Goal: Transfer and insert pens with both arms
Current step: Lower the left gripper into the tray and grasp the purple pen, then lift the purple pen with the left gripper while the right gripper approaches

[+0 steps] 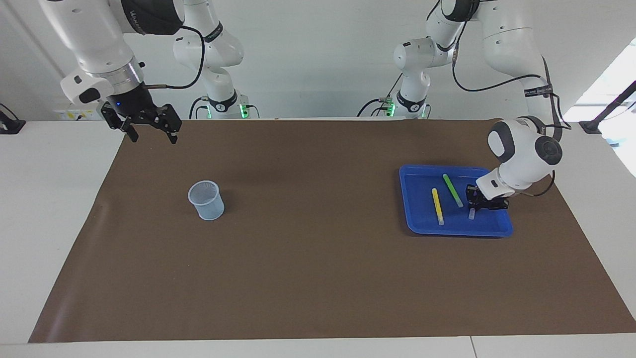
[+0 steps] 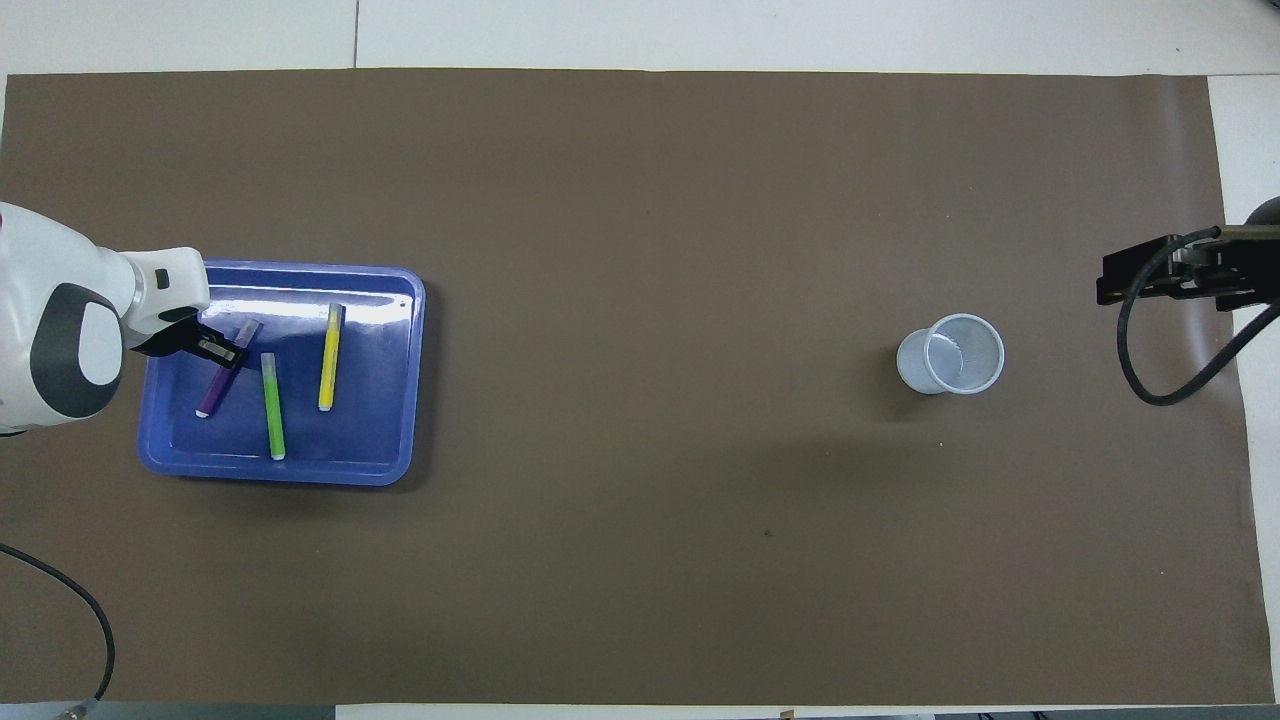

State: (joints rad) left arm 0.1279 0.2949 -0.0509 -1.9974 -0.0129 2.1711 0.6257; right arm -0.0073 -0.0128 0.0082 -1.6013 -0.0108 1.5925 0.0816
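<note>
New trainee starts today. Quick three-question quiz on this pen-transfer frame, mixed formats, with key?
1. True or false: the left gripper is shut on the purple pen in the blue tray.
2. Multiple choice: where is the cup? A) in the tray B) on the brown mat, toward the right arm's end C) held by the right gripper
3. Fill in: the yellow pen and green pen both lie in the ____.

Key: 1 true; 2 B; 3 tray
</note>
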